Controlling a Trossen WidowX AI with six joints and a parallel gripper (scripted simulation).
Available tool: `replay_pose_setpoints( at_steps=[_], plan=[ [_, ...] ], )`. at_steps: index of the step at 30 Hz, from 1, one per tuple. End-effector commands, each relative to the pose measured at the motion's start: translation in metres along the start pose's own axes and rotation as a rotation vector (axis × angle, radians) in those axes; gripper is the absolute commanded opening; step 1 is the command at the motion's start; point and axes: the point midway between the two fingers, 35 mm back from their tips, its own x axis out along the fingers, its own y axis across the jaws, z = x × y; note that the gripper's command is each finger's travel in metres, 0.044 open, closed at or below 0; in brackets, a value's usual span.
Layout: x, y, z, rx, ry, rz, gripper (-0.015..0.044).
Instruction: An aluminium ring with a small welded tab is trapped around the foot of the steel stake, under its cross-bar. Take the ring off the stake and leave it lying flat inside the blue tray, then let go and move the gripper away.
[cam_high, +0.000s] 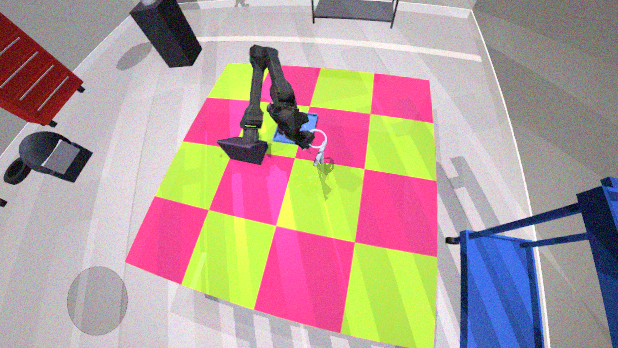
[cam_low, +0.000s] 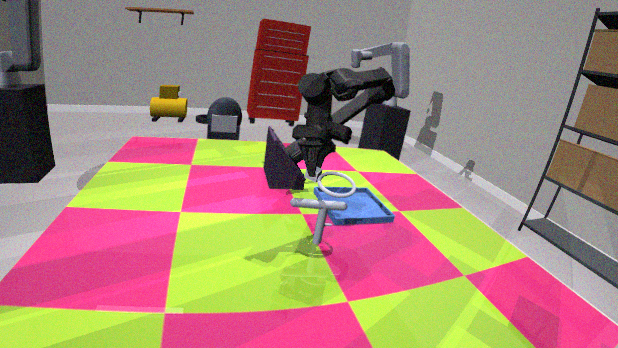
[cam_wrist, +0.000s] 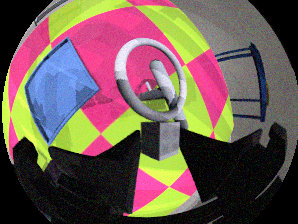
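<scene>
Evidently freed, the pale aluminium ring (cam_high: 325, 139) (cam_low: 337, 194) (cam_wrist: 120, 64) hangs above the T-shaped steel stake (cam_high: 319, 156) (cam_low: 320, 227) (cam_wrist: 161, 77), its square welded tab (cam_wrist: 161, 140) clamped in the black claw (cam_high: 308, 142) (cam_low: 313, 173) (cam_wrist: 158, 133), presumably leaving the hoop unobstructed for lowering into the blue tray (cam_high: 312, 120) (cam_low: 365, 204) (cam_wrist: 62, 90).

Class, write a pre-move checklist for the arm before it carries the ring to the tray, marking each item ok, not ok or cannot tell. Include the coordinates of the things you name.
1. Gripper (cam_high: 306, 145) (cam_low: 313, 176) (cam_wrist: 158, 133) shut on the ring's tab (cam_wrist: 160, 140): ok.
2. Ring (cam_high: 325, 138) (cam_low: 355, 185) (cam_wrist: 120, 62) off the stake (cam_high: 318, 156) (cam_low: 320, 227) (cam_wrist: 162, 82): ok, held above its cross-bar.
3. Blue tray (cam_high: 313, 120) (cam_low: 358, 220) (cam_wrist: 82, 114) free to receive the ring: ok, nothing visible inside.
4. Ring over the tray: not ok, still to one side.
5. Ring level for laying flat: not ok, it looks tilted.
6. Tab's grip secure against slipping: cannot tell.
</scene>
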Motion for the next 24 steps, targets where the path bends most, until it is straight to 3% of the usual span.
replay_pose_setpoints(
  at_steps=[1, 24],
  plan=[
    [-0.002, 0.002, 0.006, 0.057, 0.051, -0.004, 0.0],
    [-0.009, 0.025, 0.025, 0.461, 0.334, -0.118, 0.0]
  ],
)
